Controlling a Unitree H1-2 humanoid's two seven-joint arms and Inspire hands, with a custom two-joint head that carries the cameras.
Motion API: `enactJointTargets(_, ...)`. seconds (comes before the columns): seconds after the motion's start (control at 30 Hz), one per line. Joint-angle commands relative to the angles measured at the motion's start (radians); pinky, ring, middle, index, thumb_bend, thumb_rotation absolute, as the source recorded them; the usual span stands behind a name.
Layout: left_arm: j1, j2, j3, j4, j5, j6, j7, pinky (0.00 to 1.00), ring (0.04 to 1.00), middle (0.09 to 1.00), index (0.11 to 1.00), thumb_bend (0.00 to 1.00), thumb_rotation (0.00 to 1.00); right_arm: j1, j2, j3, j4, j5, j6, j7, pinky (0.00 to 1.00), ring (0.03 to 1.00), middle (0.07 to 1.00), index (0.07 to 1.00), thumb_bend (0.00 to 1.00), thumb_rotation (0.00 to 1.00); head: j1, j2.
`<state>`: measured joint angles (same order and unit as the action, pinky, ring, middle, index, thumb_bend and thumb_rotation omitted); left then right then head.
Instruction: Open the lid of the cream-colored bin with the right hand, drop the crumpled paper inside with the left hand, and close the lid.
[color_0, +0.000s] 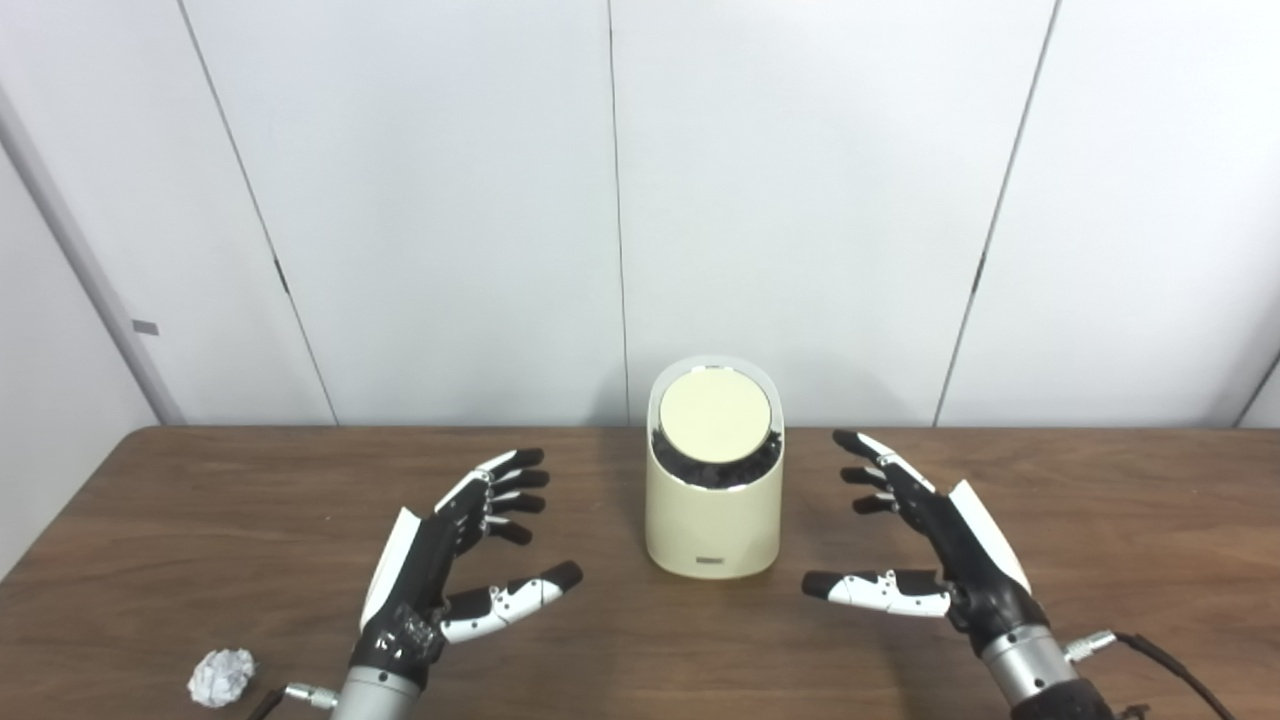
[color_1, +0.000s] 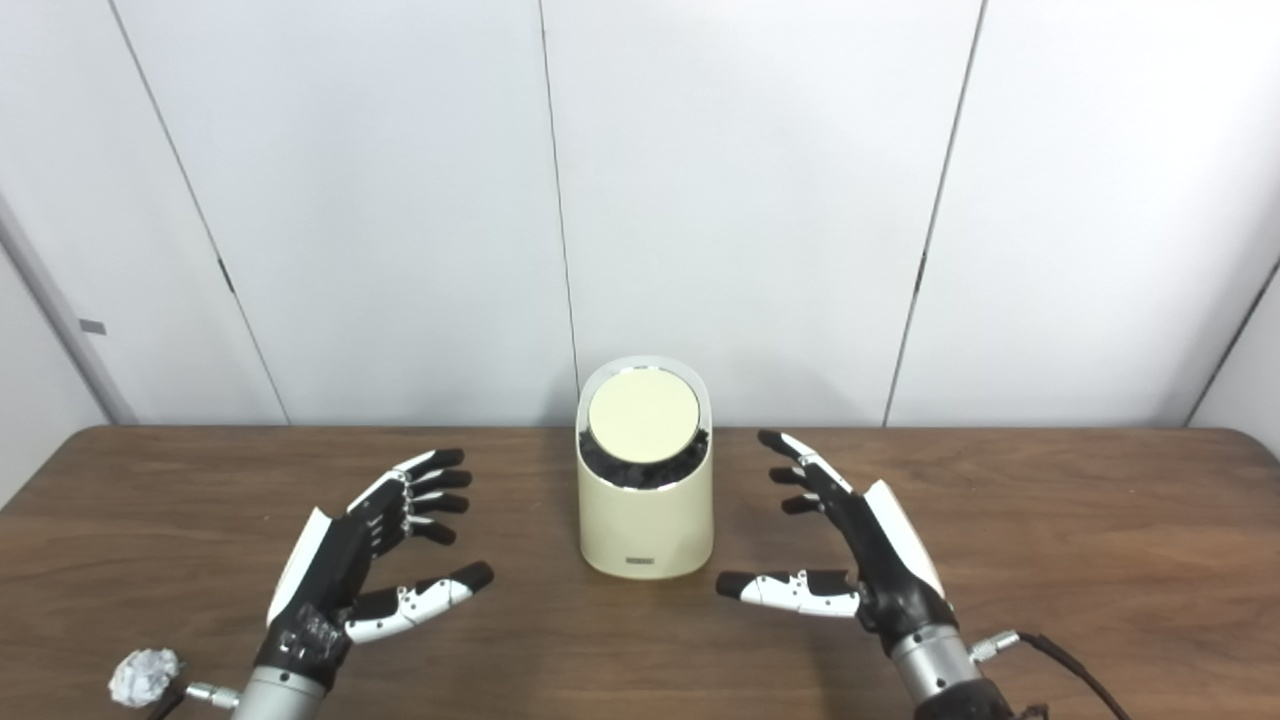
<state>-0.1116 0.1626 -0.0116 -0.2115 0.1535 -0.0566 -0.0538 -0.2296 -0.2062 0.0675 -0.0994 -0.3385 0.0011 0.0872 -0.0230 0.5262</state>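
cream-colored bin (color_0: 714, 500), lid (color_0: 715, 417) shut

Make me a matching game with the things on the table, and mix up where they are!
Things:
1. cream-colored round bin
2. crumpled white paper ball
3. left hand
4. right hand

Places or states:
A. open, on the right side of the bin
B. near the front left corner of the brown wooden table
C. middle of the table, lid shut
D. open, between the paper and the bin

Pairs: 1-C, 2-B, 3-D, 4-A
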Motion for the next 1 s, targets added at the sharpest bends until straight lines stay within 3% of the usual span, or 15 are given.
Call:
enactJointTargets(0.0,-0.02,0.007,0.004,-0.029,-0.011,-0.039,-0.001,0.61,0.715,0.78,0.837,0.71,0.15,-0.032,-0.007,-0.003,-0.034,0.009,-0.017,-0.005,0.71,0.83,0.907,0.873,0.74,0.36,0.0,0.0)
enactJointTargets(0.4,-0.028,0.003,0.004,-0.018,-0.01,-0.048,0.003,0.61,0.713,0.769,0.831,0.71,0.14,-0.041,-0.013,-0.004,-0.022,-0.001,-0.018,-0.008,0.71,0.825,0.907,0.878,0.76,0.41,0.0,-0.002)
enactJointTargets(0.6,-0.031,0.008,0.003,-0.004,0.0,-0.068,0.006,0.6,0.709,0.769,0.833,0.7,0.14,-0.056,0.012,-0.003,-0.013,-0.03,-0.025,-0.044,0.72,0.84,0.909,0.903,0.77,0.41,-0.004,-0.008)
enactJointTargets(0.97,-0.034,0.009,0.001,0.001,-0.002,-0.074,0.001,0.6,0.708,0.769,0.832,0.7,0.14,-0.183,0.07,0.005,-0.014,-0.079,0.112,-0.061,0.77,0.887,0.916,0.995,0.82,0.4,-0.004,-0.014)
